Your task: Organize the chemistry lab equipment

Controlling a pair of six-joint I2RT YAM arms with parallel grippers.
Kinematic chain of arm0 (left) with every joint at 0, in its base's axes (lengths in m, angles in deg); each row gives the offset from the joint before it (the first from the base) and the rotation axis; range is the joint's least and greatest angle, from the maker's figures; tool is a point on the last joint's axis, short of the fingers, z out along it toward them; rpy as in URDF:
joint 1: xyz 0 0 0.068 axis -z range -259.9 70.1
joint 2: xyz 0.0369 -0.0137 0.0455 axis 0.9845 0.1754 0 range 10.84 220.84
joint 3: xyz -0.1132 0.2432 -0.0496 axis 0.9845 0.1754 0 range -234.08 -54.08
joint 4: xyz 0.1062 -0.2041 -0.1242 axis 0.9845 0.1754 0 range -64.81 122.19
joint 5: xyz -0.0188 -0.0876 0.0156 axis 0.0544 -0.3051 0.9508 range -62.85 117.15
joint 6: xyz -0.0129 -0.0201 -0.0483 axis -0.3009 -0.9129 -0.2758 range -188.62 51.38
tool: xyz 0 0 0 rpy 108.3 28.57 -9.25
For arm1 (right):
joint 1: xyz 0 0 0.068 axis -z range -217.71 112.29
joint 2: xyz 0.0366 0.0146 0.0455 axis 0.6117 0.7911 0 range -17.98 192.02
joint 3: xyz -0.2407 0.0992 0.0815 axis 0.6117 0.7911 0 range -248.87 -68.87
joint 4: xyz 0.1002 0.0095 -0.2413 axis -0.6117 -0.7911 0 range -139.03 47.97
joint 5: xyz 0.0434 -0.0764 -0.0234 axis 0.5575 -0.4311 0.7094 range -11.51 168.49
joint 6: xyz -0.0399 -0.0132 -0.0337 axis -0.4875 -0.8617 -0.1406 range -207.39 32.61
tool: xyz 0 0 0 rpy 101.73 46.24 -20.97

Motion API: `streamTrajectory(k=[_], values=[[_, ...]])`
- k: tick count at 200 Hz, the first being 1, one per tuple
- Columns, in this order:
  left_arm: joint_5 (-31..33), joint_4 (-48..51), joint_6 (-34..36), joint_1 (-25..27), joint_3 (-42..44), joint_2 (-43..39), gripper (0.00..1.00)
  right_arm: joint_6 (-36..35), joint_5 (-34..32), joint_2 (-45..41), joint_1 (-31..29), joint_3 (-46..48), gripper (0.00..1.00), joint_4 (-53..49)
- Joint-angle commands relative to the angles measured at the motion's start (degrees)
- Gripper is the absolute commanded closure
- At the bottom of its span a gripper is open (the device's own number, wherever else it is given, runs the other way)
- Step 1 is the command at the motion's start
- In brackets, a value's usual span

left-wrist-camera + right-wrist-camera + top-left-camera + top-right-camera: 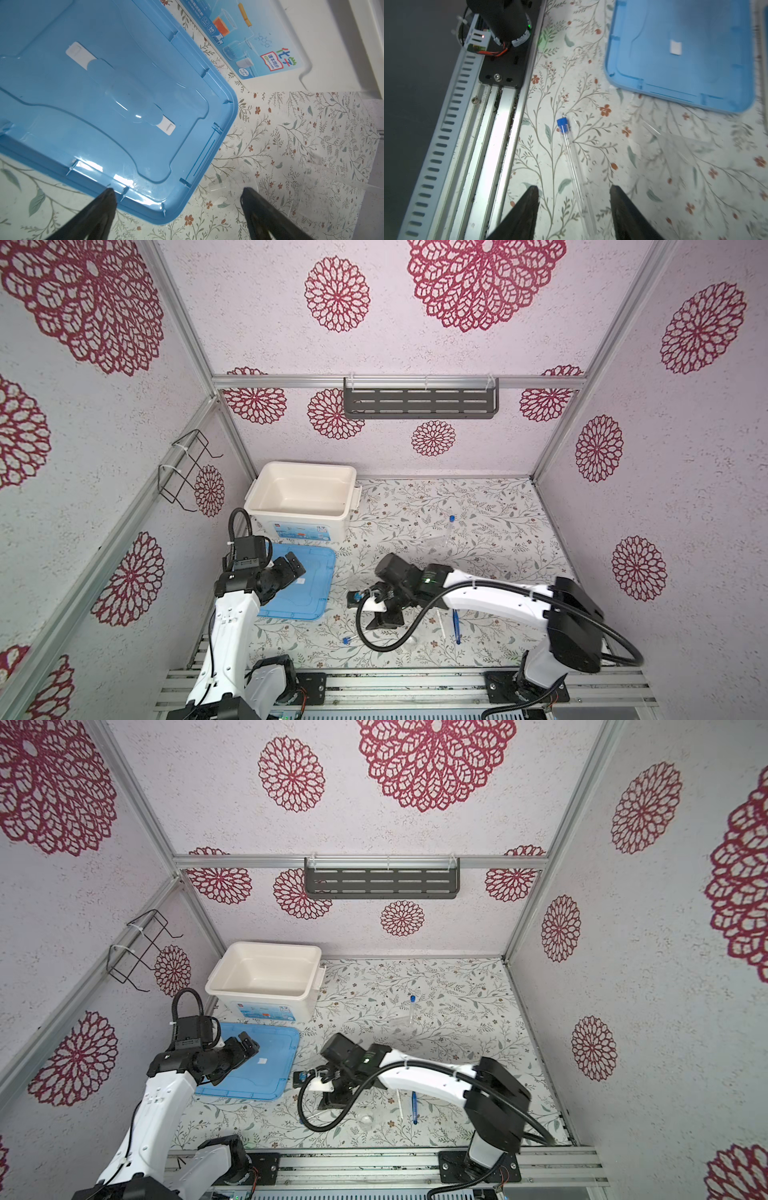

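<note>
Blue lid (316, 593) beside white box (299, 493) — right gripper (574, 187) above test tube (566, 143).

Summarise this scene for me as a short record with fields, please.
box: white, open, back left
lid: blue, flat before the box
near tube: blue-capped, lying between right jaws
far tube: lying right of box
tweezers: blue, beside white rod
left jaws: open, over lid
right jaws: open, gripping nothing
</note>
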Motion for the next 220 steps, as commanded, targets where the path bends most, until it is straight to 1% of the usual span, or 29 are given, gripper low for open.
streamTrajectory(k=[1,16,37,60,82,97,132,160,182,194,220], values=[[1.26,-1.53,0.17,-0.05,-0.11,-0.34,0.03,-2.99,0.18,6.24,-3.97,-8.72,0.38,-6.36],[0.26,-2.17,-0.01,-0.03,0.17,-0.53,0.03,-3.41,1.12,12.3,-5.29,-14.95,0.39,-10.18],[-0.12,-2.58,0.05,-0.05,0.54,-0.73,0.02,-4.55,-0.04,17.93,-6.6,-20.76,0.41,-14.48],[-0.83,-2.68,0.49,-0.08,0.63,-0.54,0.03,-4.65,-1.17,20.45,-7.54,-22.78,0.42,-15.6],[-1.28,-2.81,0.49,-0.07,0.71,-0.45,0.03,-3.82,-5.7,22.46,-8.13,-24.0,0.41,-16.31],[-1.37,-3.01,0.44,-0.08,0.87,-0.45,0.03,-3.34,-7.63,23.57,-8.41,-24.8,0.41,-17.08],[-2.23,-3.41,0.45,-0.08,0.98,-0.11,0.02,-2.64,-9.09,24.98,-8.32,-26.17,0.43,-19.38],[-2.57,-3.38,0.4,0.0,0.98,-0.19,0.03,-3.18,-10.69,26.16,-8.17,-26.42,0.48,-21.13],[-2.5,-3.41,0.32,-0.05,1.07,-0.45,0.03,-3.12,-10.38,24.92,-8.18,-24.58,0.54,-18.65],[-2.48,-3.19,0.22,-0.05,0.98,-0.62,0.03,-3.13,-10.56,24.36,-8.26,-23.72,0.6,-17.63],[-1.98,-3.16,0.06,-0.06,1.02,-1.62,0.03,-3.17,-11.4,24.31,-8.26,-23.8,0.66,-17.12]])
